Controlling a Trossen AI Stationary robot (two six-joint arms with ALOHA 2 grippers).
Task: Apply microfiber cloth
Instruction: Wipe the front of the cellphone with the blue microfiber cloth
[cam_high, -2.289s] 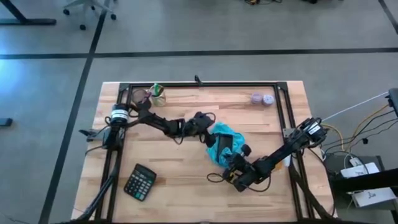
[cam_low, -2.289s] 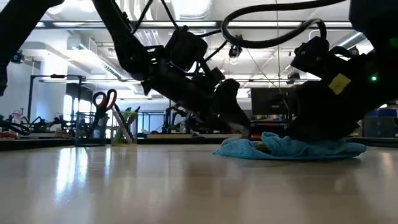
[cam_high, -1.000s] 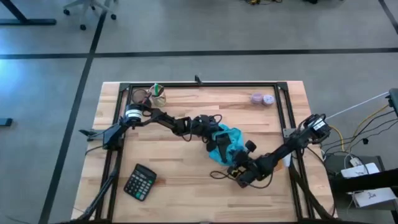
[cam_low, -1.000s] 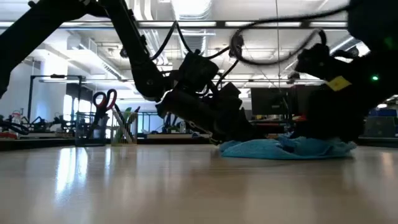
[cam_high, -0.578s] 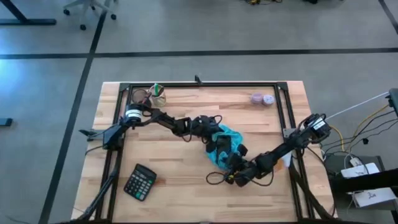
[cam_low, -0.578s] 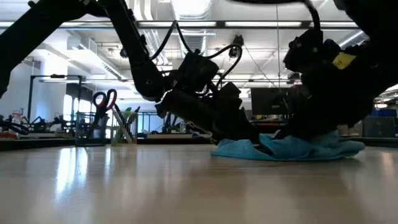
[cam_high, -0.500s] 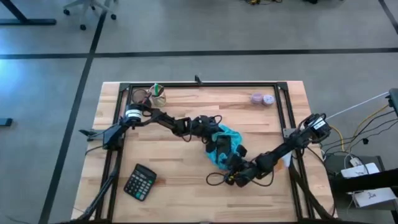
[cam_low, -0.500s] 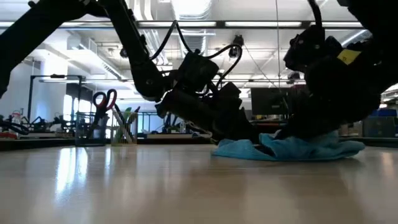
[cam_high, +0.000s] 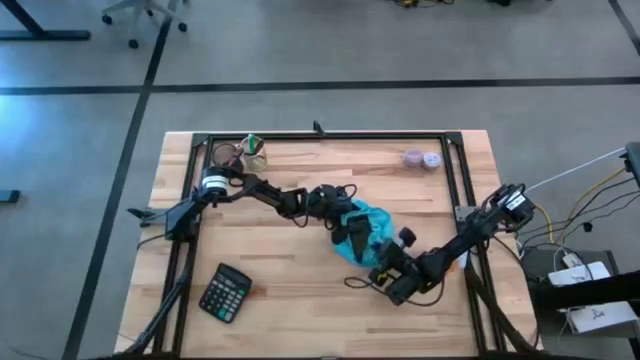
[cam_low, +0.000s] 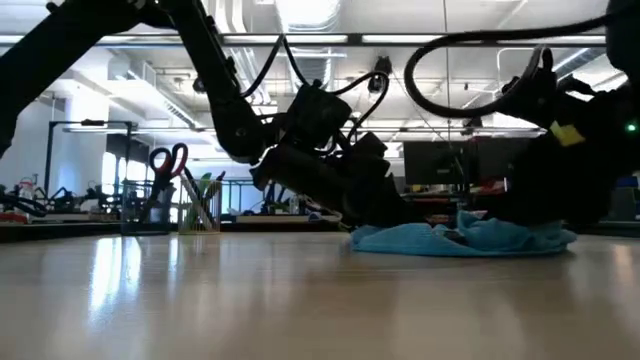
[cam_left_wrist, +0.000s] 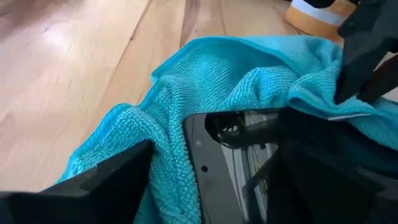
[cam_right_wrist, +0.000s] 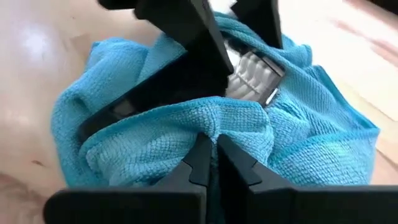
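Observation:
The turquoise microfiber cloth (cam_high: 366, 232) lies bunched in the middle of the table, wrapped around a black phone (cam_left_wrist: 231, 163) whose glossy face shows in the left wrist view. My left gripper (cam_high: 345, 226) reaches in from the table's left, and its fingers stand on either side of one short end of the phone. My right gripper (cam_high: 383, 263) is at the cloth's near right side, shut on a fold of it. In the low view the cloth (cam_low: 460, 238) lies flat on the tabletop between both arms. My left gripper has one short end of the phone between its fingers, slanting down from the table's left. A cloth fold lies between one finger (cam_left_wrist: 118, 177) and the phone's edge. The phone lies flat on the cloth. My right gripper pinches a raised fold (cam_right_wrist: 219, 122) at the cloth's near right side between its two fingers (cam_right_wrist: 200, 163). It comes in low from the near right. The rest of the cloth lies slack on the table and over the phone.
A black calculator (cam_high: 225, 293) lies near the front left. A cup with pens (cam_high: 255, 152) stands far left, and purple items (cam_high: 422, 159) far right. An orange bottle with a white top (cam_left_wrist: 318, 11) stands just beyond the cloth. Black frame rails (cam_high: 320, 137) ring the table.
My right gripper, still shut on the cloth, has gone toward the table's left and then back toward the right and near edge. The cloth's near right part has been dragged with it. The phone and the cloth's far part have stayed in place.

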